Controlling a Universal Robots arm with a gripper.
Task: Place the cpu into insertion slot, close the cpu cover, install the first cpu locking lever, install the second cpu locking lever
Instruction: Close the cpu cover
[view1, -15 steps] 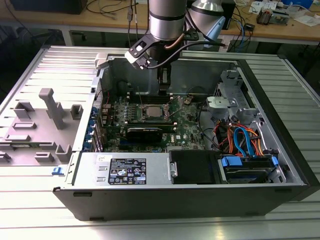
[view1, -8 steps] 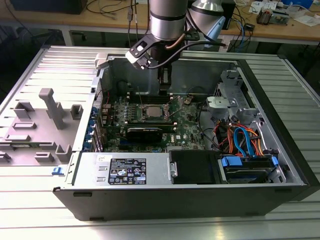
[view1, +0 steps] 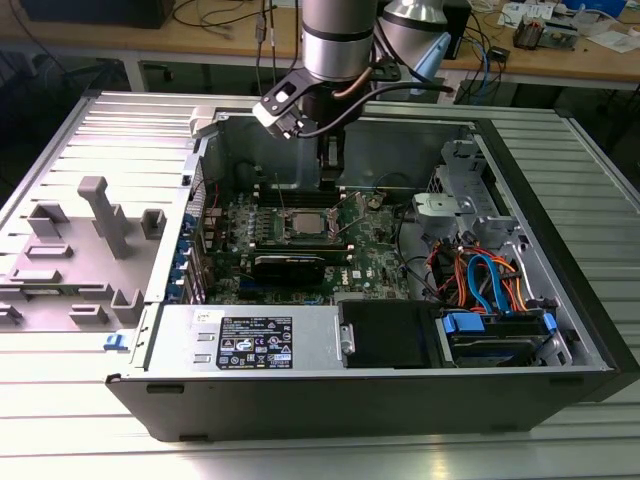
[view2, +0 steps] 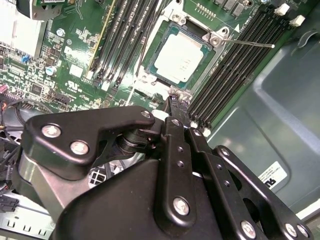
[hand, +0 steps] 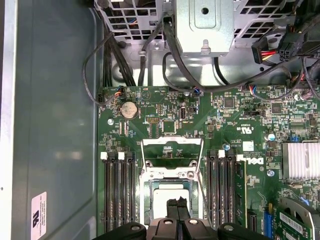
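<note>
Green circuit board (view2: 80, 37) seats the square matte-silver cpu (view2: 178, 59).

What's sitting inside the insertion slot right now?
The cpu lies in the insertion slot, silver top up. Whatever is beneath it is covered; the gripper hides one edge.

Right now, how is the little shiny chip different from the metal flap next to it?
The chip is a solid plate; the flap is a thin frame with a square hole, and the green board shows through it. The chip lies flat in its socket; the flap is swung open, off the chip. Both are silvery, squarish metal.
</note>
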